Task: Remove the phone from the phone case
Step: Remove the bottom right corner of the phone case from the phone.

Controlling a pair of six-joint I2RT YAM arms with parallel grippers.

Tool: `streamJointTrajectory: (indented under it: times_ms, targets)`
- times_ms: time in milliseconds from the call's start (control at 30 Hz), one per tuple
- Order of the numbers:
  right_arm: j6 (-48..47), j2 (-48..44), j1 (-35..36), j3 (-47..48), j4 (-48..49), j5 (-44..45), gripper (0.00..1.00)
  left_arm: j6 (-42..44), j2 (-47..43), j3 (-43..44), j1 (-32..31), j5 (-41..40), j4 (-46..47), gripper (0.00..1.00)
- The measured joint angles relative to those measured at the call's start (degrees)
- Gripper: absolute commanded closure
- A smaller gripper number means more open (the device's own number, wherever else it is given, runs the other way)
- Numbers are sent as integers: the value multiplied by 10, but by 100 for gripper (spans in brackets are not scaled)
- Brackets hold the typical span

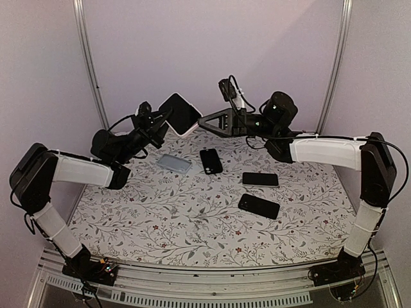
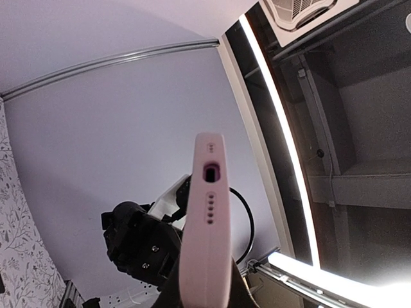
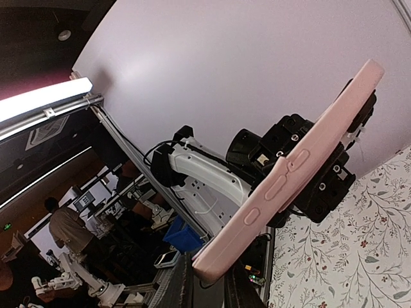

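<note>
The left gripper point(image 2: 204, 292) is clamped across the port end of the pink phone case point(image 2: 209, 212). The right gripper point(image 3: 207, 282) is clamped on a corner, the long edge running out toward the left jaws. The case hangs above the table point(image 1: 192, 218), the phone point(image 1: 178, 112) apparently seated inside.

Lilac walls point(image 1: 212, 51) surround the floral tablecloth point(image 1: 192, 224); a strip light point(image 2: 287, 147) glows.
</note>
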Motion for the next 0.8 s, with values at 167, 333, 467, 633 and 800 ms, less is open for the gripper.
streamJointTrajectory:
  times_ms: [167, 333, 467, 633, 800]
  targets:
    - [-7, 1, 0, 0, 16, -2, 94, -18, 7, 11, -3, 5, 2, 100]
    - [-37, 0, -2, 0, 11, 1, 79, -25, 12, 20, -3, 7, 3, 100]
    - [-64, -7, 2, -13, 3, 10, 70, -23, 12, 19, -6, 8, -1, 100]
    - [-81, -19, 16, -36, -26, 30, 65, 0, 8, 9, -13, 12, -11, 100]
    - [-82, -45, 18, -63, -55, 54, 60, 36, -14, -3, -12, 10, -45, 100]
